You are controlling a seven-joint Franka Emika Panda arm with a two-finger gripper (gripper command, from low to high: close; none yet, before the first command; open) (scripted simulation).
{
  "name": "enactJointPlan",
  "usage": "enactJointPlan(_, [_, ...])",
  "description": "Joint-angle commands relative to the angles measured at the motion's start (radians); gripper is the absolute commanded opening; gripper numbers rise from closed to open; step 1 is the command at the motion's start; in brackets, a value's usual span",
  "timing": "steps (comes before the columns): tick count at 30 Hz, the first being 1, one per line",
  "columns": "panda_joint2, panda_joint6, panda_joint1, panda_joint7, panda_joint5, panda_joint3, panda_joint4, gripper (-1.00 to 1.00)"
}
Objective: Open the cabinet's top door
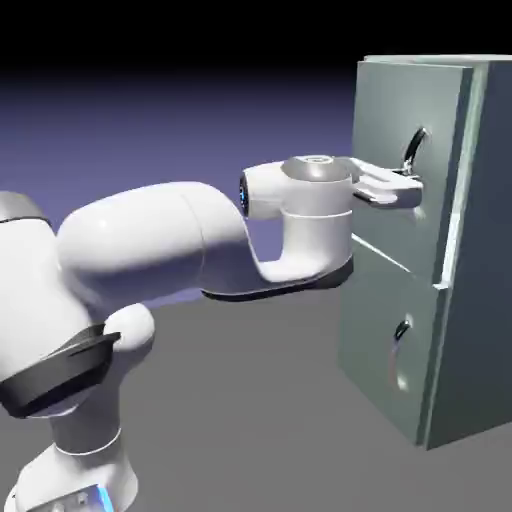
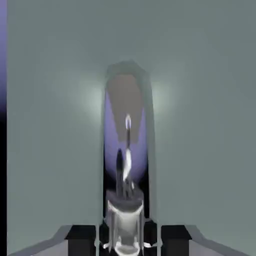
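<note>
We have the gripper [image 1: 408, 187] closed on the handle [image 2: 125, 210] of the top door [image 1: 400, 150], at the bar's lower end, so a pull can swing it. The cabinet [image 1: 470, 260] stands at the right, top door slightly ajar, bottom one shut.

silver handle [image 2: 125, 210] between fingertips [image 2: 82, 240], grey-green door [image 2: 50, 150]

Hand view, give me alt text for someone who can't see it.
The claw is shut on a shiny silver bar handle, seen from the front, large, between its two dark fingertips. Behind it the grey-green top door fills the picture.
</note>
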Motion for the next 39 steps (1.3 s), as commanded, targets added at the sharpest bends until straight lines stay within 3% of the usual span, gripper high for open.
enactJointPlan(1, [0.001,-0.043,-0.026,0.005,0.022,0.033,-0.033,-1.0])
enactJointPlan(11, [0.013,-0.477,-0.165,0.046,0.305,0.367,-0.257,-1.0])
enactJointPlan(20, [0.128,-0.869,-0.134,0.118,0.617,0.645,-0.286,-1.0])
enactJointPlan(28, [0.376,-1.211,-0.077,0.227,0.919,0.841,-0.154,-1.0])
enactJointPlan(39, [0.774,-1.573,-0.056,0.357,1.219,0.965,0.192,-1.0])
